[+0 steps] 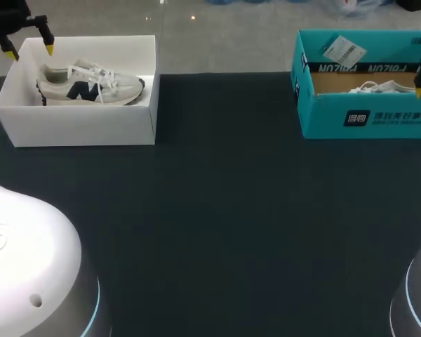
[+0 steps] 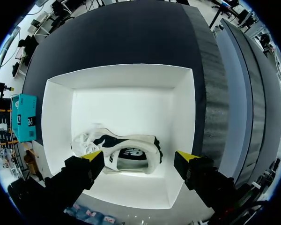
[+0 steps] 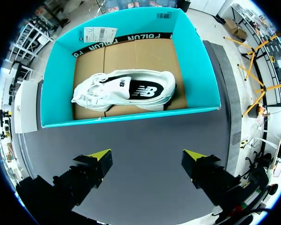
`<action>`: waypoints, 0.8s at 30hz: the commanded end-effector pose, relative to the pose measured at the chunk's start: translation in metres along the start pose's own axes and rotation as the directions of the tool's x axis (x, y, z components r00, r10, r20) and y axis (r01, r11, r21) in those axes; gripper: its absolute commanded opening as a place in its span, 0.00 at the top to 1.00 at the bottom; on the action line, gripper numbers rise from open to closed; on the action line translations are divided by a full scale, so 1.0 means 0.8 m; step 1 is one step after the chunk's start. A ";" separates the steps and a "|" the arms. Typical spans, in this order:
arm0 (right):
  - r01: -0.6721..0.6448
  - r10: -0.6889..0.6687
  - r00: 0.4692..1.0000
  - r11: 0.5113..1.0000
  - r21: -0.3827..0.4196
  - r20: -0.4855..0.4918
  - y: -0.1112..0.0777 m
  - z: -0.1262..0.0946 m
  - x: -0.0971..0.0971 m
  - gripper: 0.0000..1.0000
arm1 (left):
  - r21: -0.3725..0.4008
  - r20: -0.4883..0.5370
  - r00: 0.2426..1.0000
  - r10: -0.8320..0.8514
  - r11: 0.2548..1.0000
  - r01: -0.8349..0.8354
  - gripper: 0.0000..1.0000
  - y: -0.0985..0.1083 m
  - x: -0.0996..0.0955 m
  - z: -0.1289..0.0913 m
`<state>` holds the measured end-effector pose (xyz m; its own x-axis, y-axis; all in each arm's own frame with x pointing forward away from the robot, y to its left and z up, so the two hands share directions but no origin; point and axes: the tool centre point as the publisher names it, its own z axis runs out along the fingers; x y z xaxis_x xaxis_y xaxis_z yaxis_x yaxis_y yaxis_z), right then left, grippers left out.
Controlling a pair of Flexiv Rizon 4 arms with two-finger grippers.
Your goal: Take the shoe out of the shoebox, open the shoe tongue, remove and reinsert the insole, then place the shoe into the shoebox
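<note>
Left pincer [image 1: 31,52] above shoe [image 1: 91,84]; toe likely rightward.

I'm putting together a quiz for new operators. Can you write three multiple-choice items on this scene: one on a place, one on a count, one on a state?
1. What does the left gripper hang over?
A) the white shoebox
B) a tray
C) a loose lid

2. How many shoes are in view?
A) one
B) two
C) three

3. The right gripper is:
A) shut on a shoe
B) open, holding nothing
C) shut on a box wall

Answers:
1 A: its wrist view looks down past its yellow tips into that box.
2 B: a grey sneaker lies in the white box, and a white sneaker in the teal shoebox.
3 B: its tips stand apart over the dark table, short of the teal box.
</note>
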<state>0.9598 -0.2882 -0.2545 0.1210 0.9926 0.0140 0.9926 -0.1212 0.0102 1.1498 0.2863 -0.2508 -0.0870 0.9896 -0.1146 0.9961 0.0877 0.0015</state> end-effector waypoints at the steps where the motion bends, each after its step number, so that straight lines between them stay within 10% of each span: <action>1: 0.000 0.000 1.000 1.000 -0.002 -0.001 -0.001 0.000 0.000 0.00 | 0.012 -0.003 1.000 0.001 1.000 -0.001 0.00 0.006 0.000 -0.001; 20: 0.000 0.000 1.000 1.000 -0.002 -0.001 -0.001 0.000 0.000 0.00 | -0.029 -0.045 0.977 0.207 0.978 -0.208 0.00 0.044 0.014 0.035; 24: 0.000 0.000 1.000 1.000 -0.002 -0.001 -0.001 0.000 0.000 0.00 | -0.032 -0.067 0.974 0.217 0.975 -0.220 0.23 0.047 0.013 0.040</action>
<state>0.9599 -0.2881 -0.2545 0.1208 0.9926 0.0139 0.9926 -0.1210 0.0102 1.1792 0.2977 -0.2803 0.1328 0.9896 -0.0547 0.9895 -0.1292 0.0656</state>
